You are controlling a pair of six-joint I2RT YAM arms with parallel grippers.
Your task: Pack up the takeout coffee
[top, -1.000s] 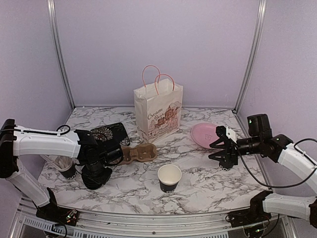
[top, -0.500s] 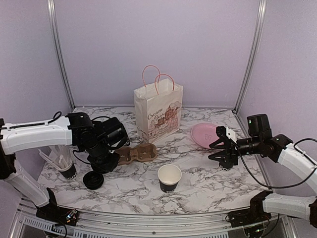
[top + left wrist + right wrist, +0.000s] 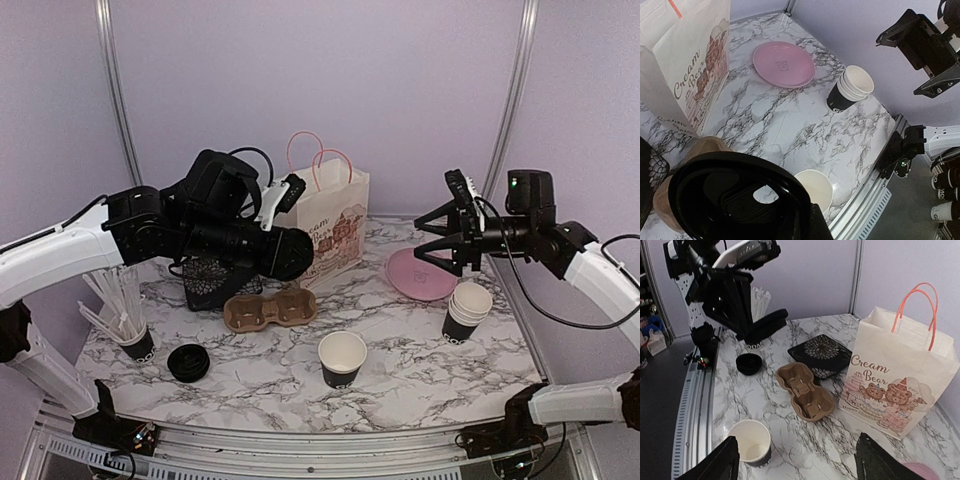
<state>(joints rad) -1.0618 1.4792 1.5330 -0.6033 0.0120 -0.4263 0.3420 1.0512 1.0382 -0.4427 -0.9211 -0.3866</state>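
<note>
Marble (image 3: pixel 410 365) is lying bare around the single cup (image 3: pixel 342 358) at lower centre; this cup is standing upright, mouth up, near the front edge; left gripper (image 3: pixel 283 250) is pinching a black lid (image 3: pixel 298 255), tilted on edge in mid-air at centre frame, close before the paper bag (image 3: pixel 335 225); right gripper (image 3: pixel 436 238) is hanging spread wide and empty at upper right, above the stacked cups (image 3: pixel 467 308); another lid (image 3: pixel 188 362) is lying flat at lower left.
</note>
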